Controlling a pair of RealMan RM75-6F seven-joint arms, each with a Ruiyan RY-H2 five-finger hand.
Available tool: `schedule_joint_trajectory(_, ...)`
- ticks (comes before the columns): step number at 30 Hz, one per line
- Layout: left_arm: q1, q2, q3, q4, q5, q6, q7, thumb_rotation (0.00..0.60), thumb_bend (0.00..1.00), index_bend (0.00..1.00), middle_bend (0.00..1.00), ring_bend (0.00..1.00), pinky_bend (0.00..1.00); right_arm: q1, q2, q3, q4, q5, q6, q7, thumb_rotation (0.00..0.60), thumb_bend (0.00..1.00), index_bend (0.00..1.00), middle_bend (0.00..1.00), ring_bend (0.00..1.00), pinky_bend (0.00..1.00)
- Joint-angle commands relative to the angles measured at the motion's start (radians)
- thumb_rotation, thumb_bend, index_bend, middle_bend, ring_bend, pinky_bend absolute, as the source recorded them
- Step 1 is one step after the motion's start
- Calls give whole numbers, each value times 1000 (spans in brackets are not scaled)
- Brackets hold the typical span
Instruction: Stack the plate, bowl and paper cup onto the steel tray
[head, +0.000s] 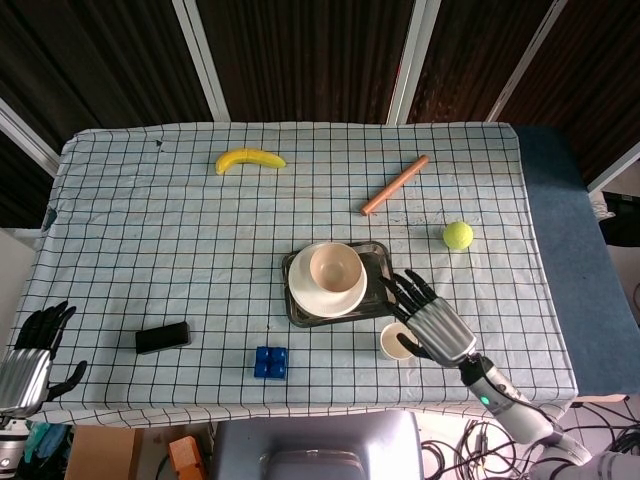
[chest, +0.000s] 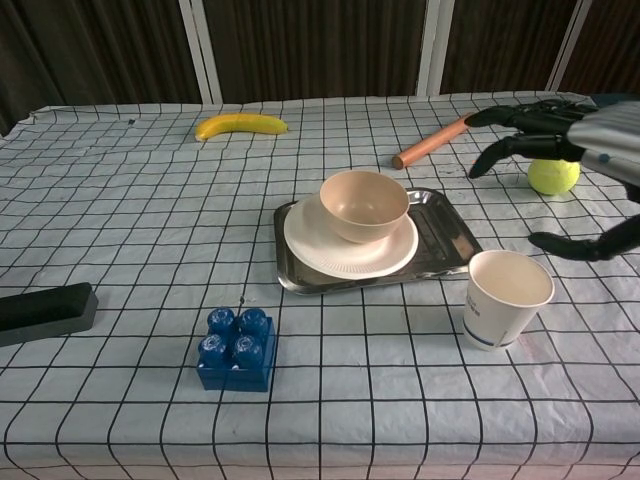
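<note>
Now the robot's right hand (head: 432, 322) hovers with its fingers spread and nothing in them, just beside the white paper cup (chest: 507, 298), which stands upright on the checked tablecloth (head: 150, 240) with its mouth open to the top. Left of the cup, close by, lies the shallow rectangular steel tray (chest: 443, 236); on it sits the round white plate (chest: 310, 243), shifted toward the tray's left side, and in the plate rests the beige bowl (chest: 364, 203), upright. A bare strip of tray shows on the side nearest the hand. Far off at the table's left front corner, the dark left hand (head: 35, 352) hovers above the cloth, fingers loosely apart, holding nothing.
</note>
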Motion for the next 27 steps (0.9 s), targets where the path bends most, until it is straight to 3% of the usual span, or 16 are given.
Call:
schedule_joint_trajectory(1,-3,-1,-1,-6,-1,-4,5,600,339,0,16,0,0,-54,23,-55,38,-47,39,18,600,290,246,4,0,46)
schedule_joint_trajectory(16,2,2,14,-22,6,-6,37,600,337,0,15,0,0,-78,-69,-69,168,-62,-32,54,600,290,305,5,0,46)
schedule_joint_trajectory(27,13,6,20,-6,2,-3,21,600,350,0,16,0,0,-71,-158,-45,240,-33,-93,79,600,297,472,0,0,46)
